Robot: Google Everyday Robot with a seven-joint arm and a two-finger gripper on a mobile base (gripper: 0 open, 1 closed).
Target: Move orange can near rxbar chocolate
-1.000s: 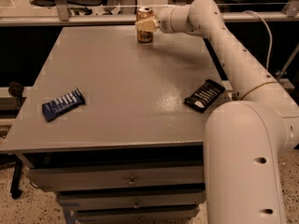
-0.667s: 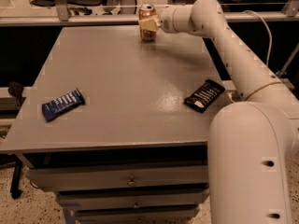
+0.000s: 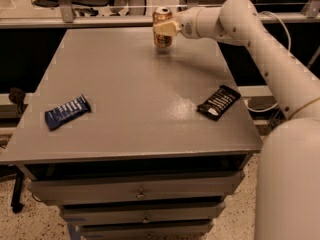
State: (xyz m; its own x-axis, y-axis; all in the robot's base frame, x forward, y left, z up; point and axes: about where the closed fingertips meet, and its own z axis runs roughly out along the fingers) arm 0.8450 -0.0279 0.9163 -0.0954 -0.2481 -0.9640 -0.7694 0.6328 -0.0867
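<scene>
The orange can [image 3: 162, 34] stands upright at the far middle of the grey table [image 3: 145, 104], at or just above its surface. My gripper [image 3: 165, 28] reaches in from the right and is shut on the can's upper part, with a pale finger across its side. The rxbar chocolate [image 3: 218, 102], a black wrapper with white stripes, lies flat near the table's right edge, well in front of and to the right of the can. My arm [image 3: 260, 39] arches over the table's right side above it.
A blue wrapper with white stripes [image 3: 67, 111] lies near the table's left front. Drawers [image 3: 140, 191] sit under the tabletop. A railing and chair legs [image 3: 65, 4] stand behind the far edge. My white base [image 3: 290, 184] fills the right foreground.
My gripper and the orange can have moved a little to the right along the far edge together. The two wrappers have not moved.
</scene>
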